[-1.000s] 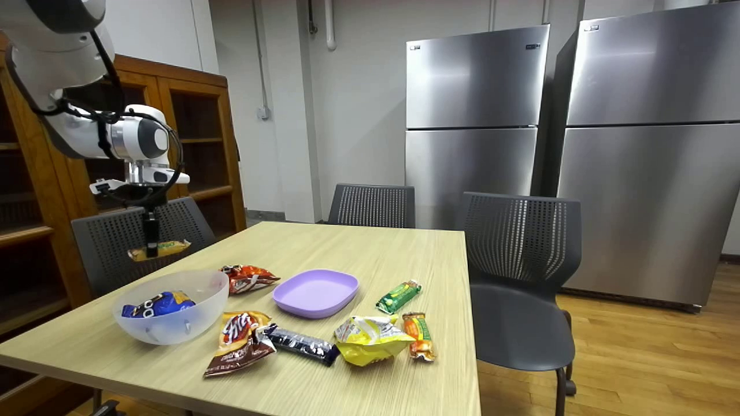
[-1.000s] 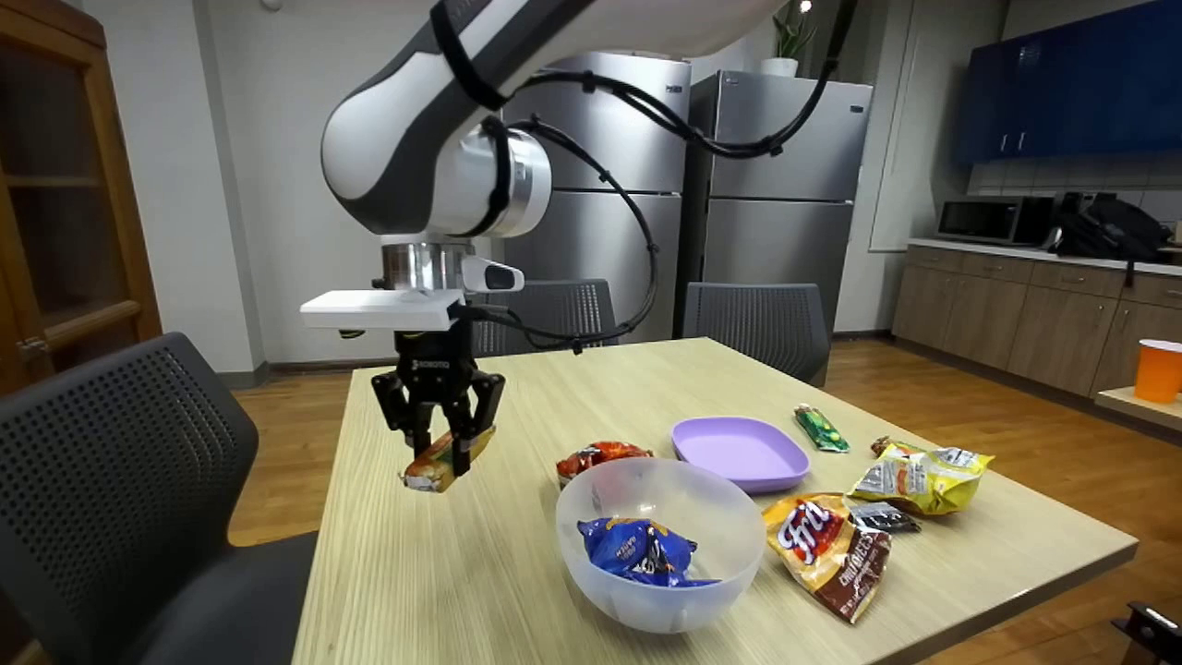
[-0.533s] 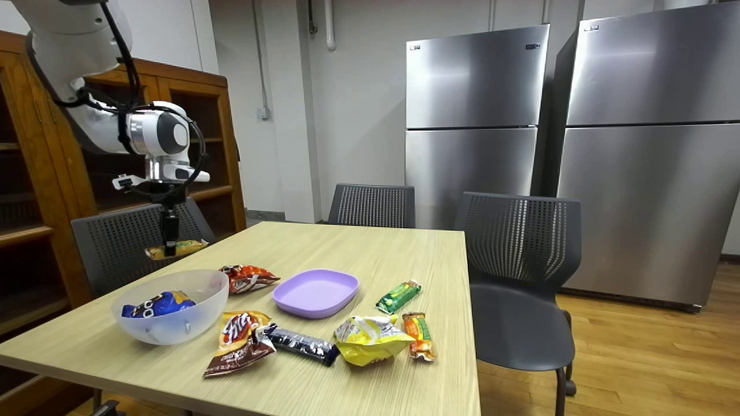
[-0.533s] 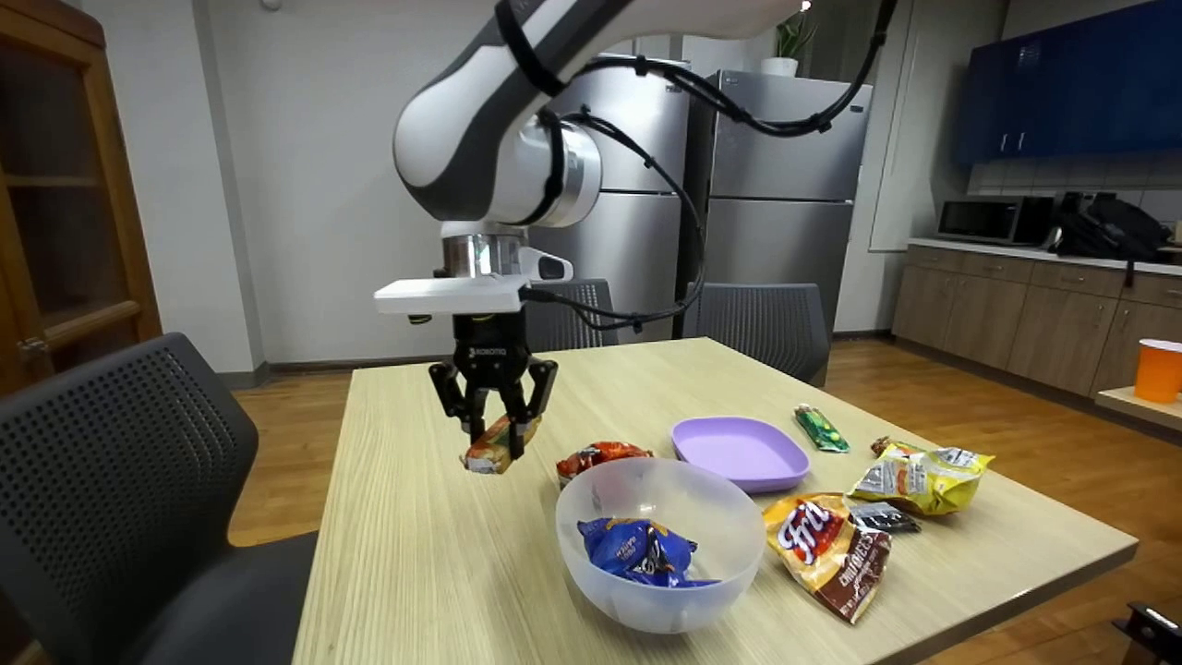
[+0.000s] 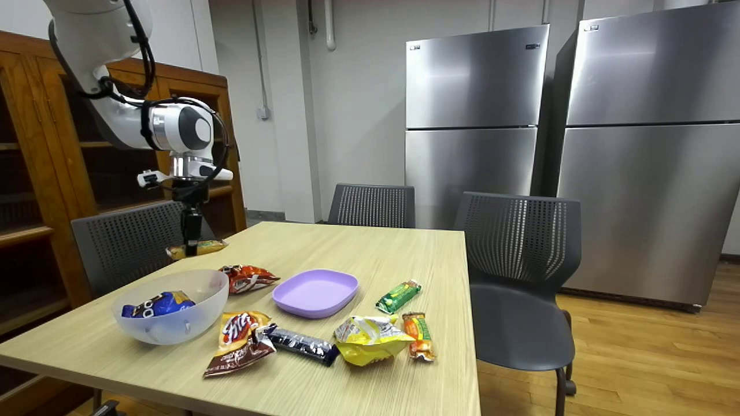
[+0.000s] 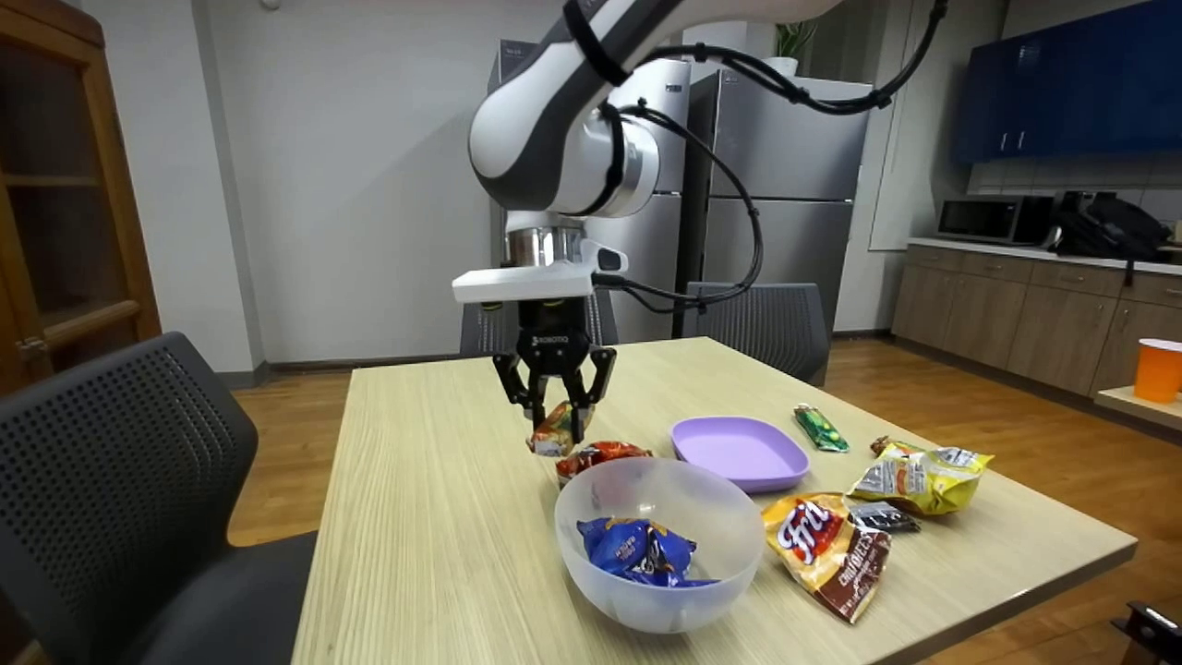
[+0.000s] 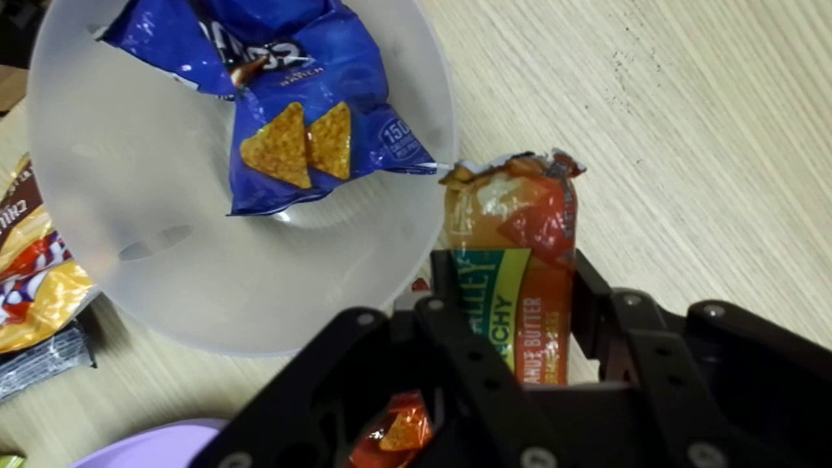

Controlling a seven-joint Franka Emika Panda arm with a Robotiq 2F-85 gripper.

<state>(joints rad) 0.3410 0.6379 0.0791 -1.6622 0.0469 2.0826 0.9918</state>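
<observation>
1 gripper (image 6: 558,427): here we go, jaws part way closed, pressing on both sides of a granola bar (image 7: 513,221) and gripping it across the wrapper!
Granola bar: up in the air over the bench (image 5: 352,242), and from the wrist view we catch its end right beside the rim of a translucent bowl (image 6: 651,605); we read BUTTER on the orange wrapper, next to a green patch edged in yellow.
Translucent bowl: sitting upright, and we spot 1 blue bag (image 7: 305,91) inside, chips pictured on its front.
Red bag (image 5: 248,277): lying just beside the bowl, and in both exterior views we see it near the raised granola bar.
Purple plate (image 5: 315,292): flat on the bench, just past the red bag.
Brown-and-orange bag (image 6: 826,559): close by the bowl, and there we have a dark bar (image 5: 303,342) running right up to it!
Yellow bag (image 5: 370,341): puffed and crinkled, between that dark bar and an orange bar (image 5: 420,335).
Green bar (image 5: 399,296): out between the plate and the bench's edge.
3 dark chairs (image 5: 520,248): around the bench, 2 steel fridges (image 5: 474,86) behind, a wooden cabinet (image 5: 58,144) to the side, and in an exterior view we pick out an orange cup (image 6: 1158,371).
</observation>
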